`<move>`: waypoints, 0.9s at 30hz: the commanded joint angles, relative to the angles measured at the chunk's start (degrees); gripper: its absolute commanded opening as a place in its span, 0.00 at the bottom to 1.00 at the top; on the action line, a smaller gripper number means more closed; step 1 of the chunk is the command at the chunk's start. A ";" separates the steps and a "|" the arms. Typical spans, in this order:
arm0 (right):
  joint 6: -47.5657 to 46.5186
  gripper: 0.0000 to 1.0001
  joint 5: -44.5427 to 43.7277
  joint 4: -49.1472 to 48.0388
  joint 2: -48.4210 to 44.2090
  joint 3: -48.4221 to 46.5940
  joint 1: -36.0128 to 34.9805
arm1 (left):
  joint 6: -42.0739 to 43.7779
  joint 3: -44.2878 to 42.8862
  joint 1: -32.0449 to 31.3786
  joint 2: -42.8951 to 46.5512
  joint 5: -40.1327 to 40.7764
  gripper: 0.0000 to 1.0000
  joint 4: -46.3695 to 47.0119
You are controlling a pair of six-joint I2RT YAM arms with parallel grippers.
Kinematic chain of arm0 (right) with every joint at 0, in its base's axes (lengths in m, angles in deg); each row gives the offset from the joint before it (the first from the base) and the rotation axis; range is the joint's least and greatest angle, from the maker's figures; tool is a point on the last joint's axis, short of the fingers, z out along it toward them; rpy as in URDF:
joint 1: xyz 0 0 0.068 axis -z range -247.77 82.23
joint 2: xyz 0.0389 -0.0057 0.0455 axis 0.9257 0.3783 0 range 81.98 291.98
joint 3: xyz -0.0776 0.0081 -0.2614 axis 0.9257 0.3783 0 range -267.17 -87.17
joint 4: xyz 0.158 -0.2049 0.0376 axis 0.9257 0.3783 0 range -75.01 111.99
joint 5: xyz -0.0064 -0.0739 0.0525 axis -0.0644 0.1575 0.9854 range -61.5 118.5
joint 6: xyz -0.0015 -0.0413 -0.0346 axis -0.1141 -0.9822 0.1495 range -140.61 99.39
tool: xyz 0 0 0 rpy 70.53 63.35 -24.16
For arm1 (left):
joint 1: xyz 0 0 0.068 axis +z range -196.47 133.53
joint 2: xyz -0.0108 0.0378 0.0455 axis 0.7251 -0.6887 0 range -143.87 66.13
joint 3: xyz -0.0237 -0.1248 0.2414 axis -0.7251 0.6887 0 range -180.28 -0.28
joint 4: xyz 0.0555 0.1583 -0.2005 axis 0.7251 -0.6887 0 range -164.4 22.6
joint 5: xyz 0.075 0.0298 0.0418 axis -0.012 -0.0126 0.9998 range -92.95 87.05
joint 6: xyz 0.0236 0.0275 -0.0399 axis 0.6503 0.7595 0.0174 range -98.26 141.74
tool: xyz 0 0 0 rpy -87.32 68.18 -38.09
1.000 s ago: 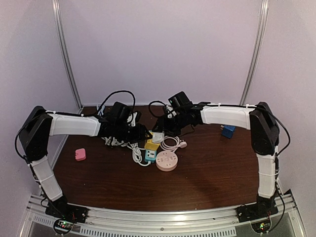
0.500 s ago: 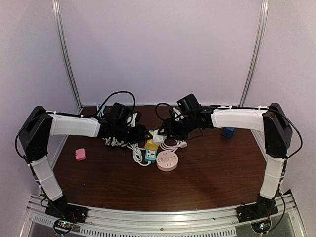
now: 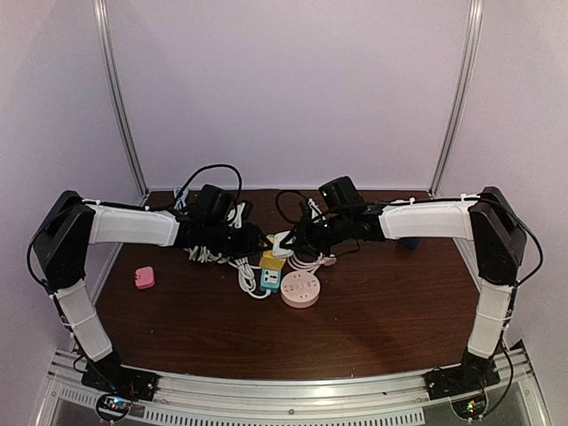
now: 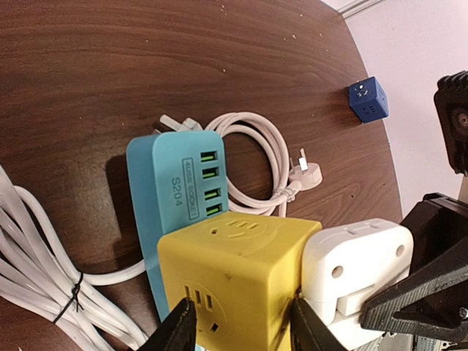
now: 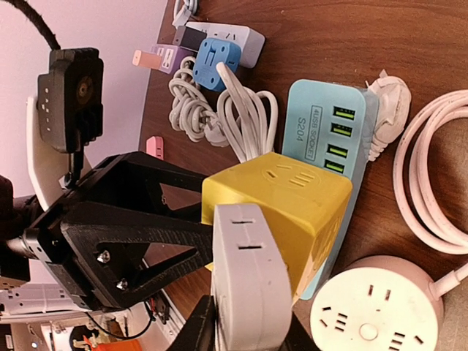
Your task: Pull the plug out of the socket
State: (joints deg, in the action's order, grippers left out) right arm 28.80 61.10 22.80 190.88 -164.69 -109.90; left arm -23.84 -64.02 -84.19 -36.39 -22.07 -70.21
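**Both my grippers at the plug and socket, plug seated**

My right gripper (image 5: 245,335) is closed on the white, block-shaped plastic plug (image 5: 245,270). One black finger lies against each of its flanks. My left gripper (image 4: 241,329) is clamped at a middling width on the yellow plastic cube socket (image 4: 234,270), with a finger pressed to each of two opposite faces.

The plug sits flush against one side face of the cube, with no gap between them in either wrist view, so it is not yet out. In the top view the pair is at the middle of the table, with the left gripper (image 3: 253,241) and right gripper (image 3: 297,240) meeting over it from either side.

Directly beneath the cube lies a teal rectangular power strip (image 4: 172,190) with four green-lit ports and the marking S204. The cube covers part of it. Beside the strip, a coiled white cord (image 4: 263,157) ends in a flat white plug. A pale pink round socket disc (image 5: 373,311) lies close to the strip's other side.

A tied bundle of white cable (image 4: 29,256) lies on the left arm's side. A small dark blue cube (image 4: 368,99) stands well apart toward the far right. A small pink block (image 3: 144,278) lies alone near the left edge of the dark brown wooden table (image 3: 382,302).
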 commanded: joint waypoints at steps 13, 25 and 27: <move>9.91 0.12 8.12 -19.61 0.26 4.68 0.17 | -0.47 3.22 0.61 -2.77 4.83 0.45 -6.66; 10.70 0.11 9.54 -25.20 0.09 4.32 0.21 | -1.08 3.63 0.54 -4.52 5.60 0.45 -7.07; 10.83 0.11 9.59 -25.71 0.17 4.10 0.24 | -1.08 3.71 0.54 -4.62 5.62 0.45 -7.12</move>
State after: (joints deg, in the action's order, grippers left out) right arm 39.35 68.72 3.09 191.30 -159.55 -109.49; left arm -25.26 -63.32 -83.62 -36.63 -20.97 -69.58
